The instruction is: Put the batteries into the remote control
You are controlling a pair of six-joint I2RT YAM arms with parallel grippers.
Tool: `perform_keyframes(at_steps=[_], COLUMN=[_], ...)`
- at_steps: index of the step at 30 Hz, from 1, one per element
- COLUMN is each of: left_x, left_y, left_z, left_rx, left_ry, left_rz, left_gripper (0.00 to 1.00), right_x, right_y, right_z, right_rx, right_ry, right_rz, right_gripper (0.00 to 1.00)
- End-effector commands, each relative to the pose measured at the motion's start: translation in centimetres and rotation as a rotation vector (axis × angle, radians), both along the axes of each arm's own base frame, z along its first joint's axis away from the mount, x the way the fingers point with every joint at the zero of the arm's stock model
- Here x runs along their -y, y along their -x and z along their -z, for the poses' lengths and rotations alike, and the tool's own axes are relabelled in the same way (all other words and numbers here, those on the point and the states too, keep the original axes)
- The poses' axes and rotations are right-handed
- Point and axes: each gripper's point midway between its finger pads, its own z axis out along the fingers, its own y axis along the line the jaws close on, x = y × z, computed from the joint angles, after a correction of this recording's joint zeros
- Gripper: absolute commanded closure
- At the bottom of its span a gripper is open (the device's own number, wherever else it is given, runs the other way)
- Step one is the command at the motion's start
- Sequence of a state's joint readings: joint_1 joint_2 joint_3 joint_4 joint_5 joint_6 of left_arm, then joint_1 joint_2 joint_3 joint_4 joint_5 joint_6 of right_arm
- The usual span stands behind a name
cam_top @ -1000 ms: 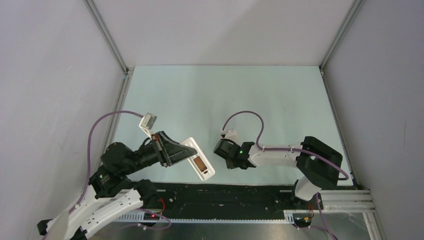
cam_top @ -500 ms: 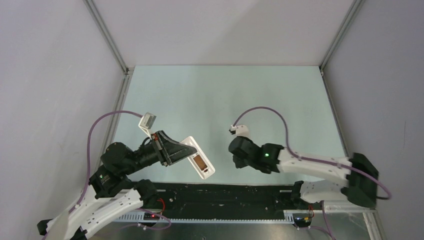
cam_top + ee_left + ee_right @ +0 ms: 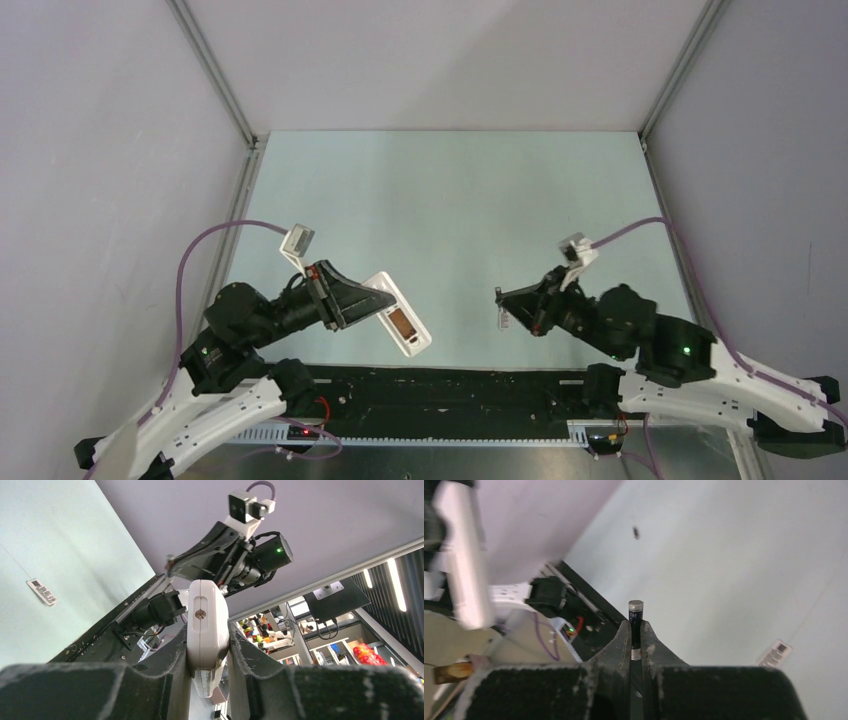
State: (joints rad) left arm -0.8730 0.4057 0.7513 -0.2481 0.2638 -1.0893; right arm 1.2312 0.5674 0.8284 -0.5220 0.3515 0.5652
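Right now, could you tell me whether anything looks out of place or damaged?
Only a small printed label lying stray on the table. The remote control in the left gripper and the battery in the right gripper look intact.

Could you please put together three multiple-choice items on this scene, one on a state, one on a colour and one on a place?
1. The right fingers are: A) wide open; B) shut on a battery; C) shut on nothing.
2. The battery's body is: A) red; B) dark, with a silvery cap; C) yellow.
3. The remote control is: A) lying unheld; B) in the right fingers; C) clamped in the left fingers.
Answers: 1 B, the right wrist view shows the cell pinched between them; 2 B, its dark body and light end show in that same view; 3 C, the left wrist view shows the white slab squeezed between them.
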Motion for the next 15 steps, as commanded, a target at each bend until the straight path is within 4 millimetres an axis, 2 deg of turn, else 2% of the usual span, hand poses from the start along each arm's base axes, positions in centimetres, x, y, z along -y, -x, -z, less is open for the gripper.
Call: perform_keyframes(at_steps=[1, 8, 12, 15], left_x=[-0.2, -0.2, -0.2, -0.3], left_y=[-0.2, -0.2, -0.1, 0.0], left_z=[-1.4, -1.4, -1.4, -1.4], left_rx=[0.052, 0.053, 0.053, 0.054], left_ry=[0.035, 0.035, 0.035, 0.036], left_rz=[-0.022, -0.019, -0.016, -0.013], left_gripper=[1.00, 1.00, 1.00, 1.00], right_x=[0.3, -1.6, -2.7, -3.1], right_y=[1.4, 5.5, 7.2, 7.6], right_z=[-4.8, -9.7, -10.6, -10.9], right_rx=[0.097, 0.202, 0.259, 0.307], right_ry=[-0.169, -0.336, -0.353, -0.344], right_rz=[-0.072, -0.322, -0.420, -0.440], right_gripper=[1.00, 1.00, 1.00, 1.00])
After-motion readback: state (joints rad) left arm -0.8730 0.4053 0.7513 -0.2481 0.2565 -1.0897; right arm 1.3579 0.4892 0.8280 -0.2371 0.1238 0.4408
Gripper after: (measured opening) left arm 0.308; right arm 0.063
